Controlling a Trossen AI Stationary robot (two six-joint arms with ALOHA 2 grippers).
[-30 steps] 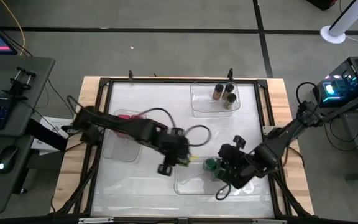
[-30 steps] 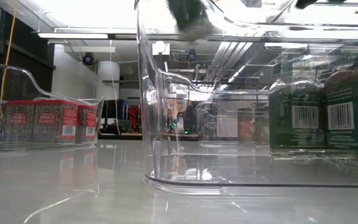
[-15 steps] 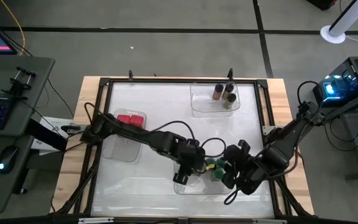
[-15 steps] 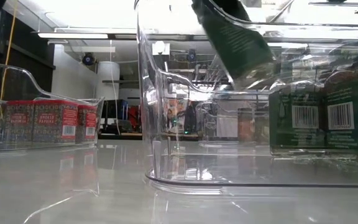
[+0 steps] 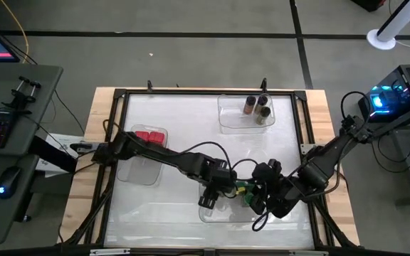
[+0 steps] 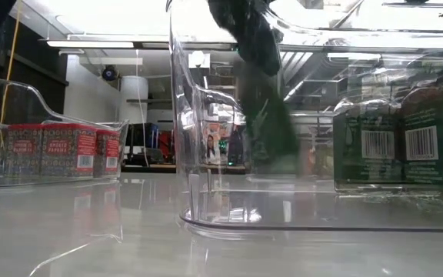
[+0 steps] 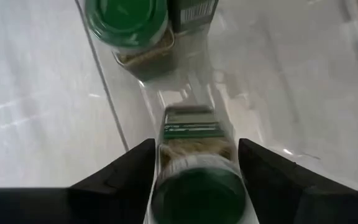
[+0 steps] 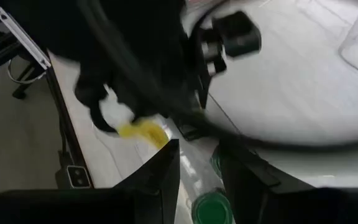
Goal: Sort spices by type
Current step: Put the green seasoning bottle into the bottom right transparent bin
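Note:
My left gripper (image 5: 216, 190) is opening around a green-lidded spice jar (image 7: 194, 155), letting it go inside the near clear tray (image 5: 212, 212). In the low view that jar (image 6: 264, 115) is a dark blur behind the tray wall. Two more green jars (image 7: 132, 28) stand in the same tray, labelled ones (image 6: 398, 138) at its right end. My right gripper (image 5: 260, 193) hovers just right of them, fingers apart, a green lid (image 8: 213, 208) below it. Red boxes (image 5: 150, 136) sit in the left tray, brown jars (image 5: 256, 107) in the far tray. My left gripper is opening its two fingers around the green-lidded jar at the upper body just under the lid (image 7: 197, 186). The fingers come from above, slanting down. The jar is tilted below them, base (image 7: 190, 118) lowest inside the tray; whether it touches the floor I cannot tell.
Three clear trays sit on the white table: left (image 5: 141, 160), far (image 5: 244, 117) and near. The two arms are close together over the near tray, cables (image 5: 237, 167) looping between them. A wooden frame (image 5: 191, 91) rims the table.
My left gripper has carried the green jar toward the table's right and near edge, from beside the near tray to over it, then downward. The jar has gone from above the tray's rim, tilted, to low inside the tray. The right gripper has barely shifted.

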